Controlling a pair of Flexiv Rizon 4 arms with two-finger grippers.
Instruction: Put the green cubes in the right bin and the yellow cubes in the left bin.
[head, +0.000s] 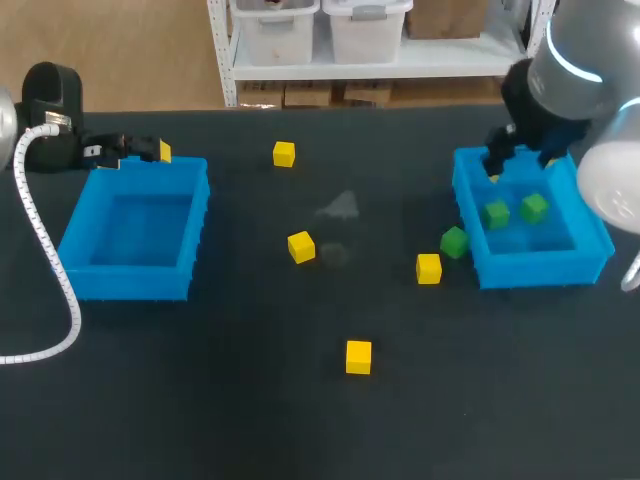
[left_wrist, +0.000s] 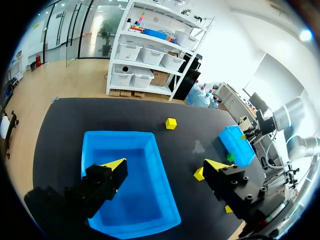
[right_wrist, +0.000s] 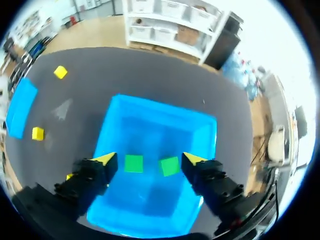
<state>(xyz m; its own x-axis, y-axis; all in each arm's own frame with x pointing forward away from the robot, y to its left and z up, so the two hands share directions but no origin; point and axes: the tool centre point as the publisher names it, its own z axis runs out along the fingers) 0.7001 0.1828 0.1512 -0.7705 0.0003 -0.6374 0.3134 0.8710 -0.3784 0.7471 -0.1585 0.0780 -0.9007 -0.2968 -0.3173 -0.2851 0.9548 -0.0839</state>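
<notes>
The right blue bin (head: 594, 243) holds two green cubes (head: 496, 213) (head: 534, 207). My right gripper (head: 520, 160) hangs open over the bin's back part. In the right wrist view both green cubes (right_wrist: 133, 163) (right_wrist: 169, 166) lie on the bin floor (right_wrist: 150, 130) below the open right gripper (right_wrist: 149, 159), untouched. A third green cube (head: 455, 241) sits on the table just left of that bin. Yellow cubes (head: 284, 153) (head: 301, 246) (head: 429, 268) (head: 359, 357) lie scattered across the table. My left gripper (head: 130, 150) stands open and empty over the left bin's (head: 135, 275) back rim.
The dark table runs wide between the two bins. In the left wrist view the left bin (left_wrist: 130, 180) lies under the open left gripper (left_wrist: 165, 167), with a yellow cube (left_wrist: 171, 123) beyond it and the right bin (left_wrist: 235, 147) farther off.
</notes>
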